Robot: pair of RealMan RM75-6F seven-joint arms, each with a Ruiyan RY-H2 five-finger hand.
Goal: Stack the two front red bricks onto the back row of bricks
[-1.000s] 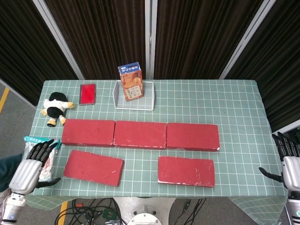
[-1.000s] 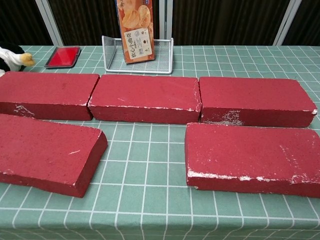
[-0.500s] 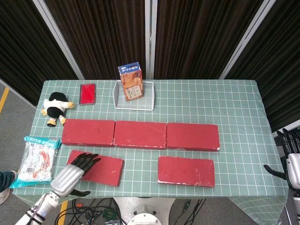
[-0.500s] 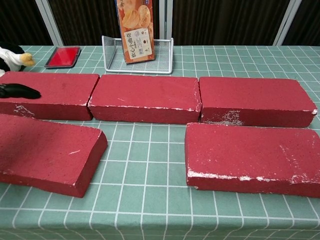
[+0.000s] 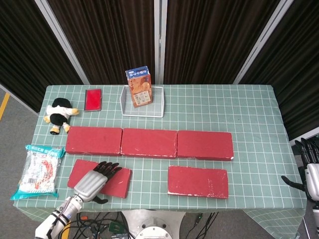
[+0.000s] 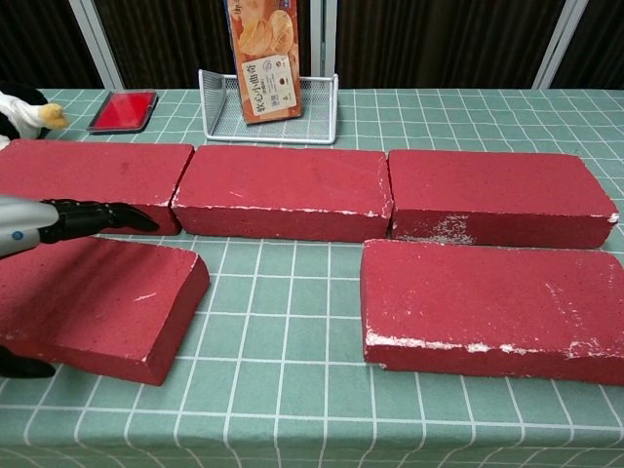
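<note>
My left hand (image 5: 93, 181) hovers over the skewed front-left red brick (image 5: 115, 181), fingers (image 6: 97, 215) spread wide to grasp it.

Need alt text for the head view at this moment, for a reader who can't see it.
The robot's left hand, fingers spread, reaches over the front left red brick on a green gridded table. Behind lie the back row of bricks; the front right brick lies untouched. The right hand is off the table's right edge.
</note>
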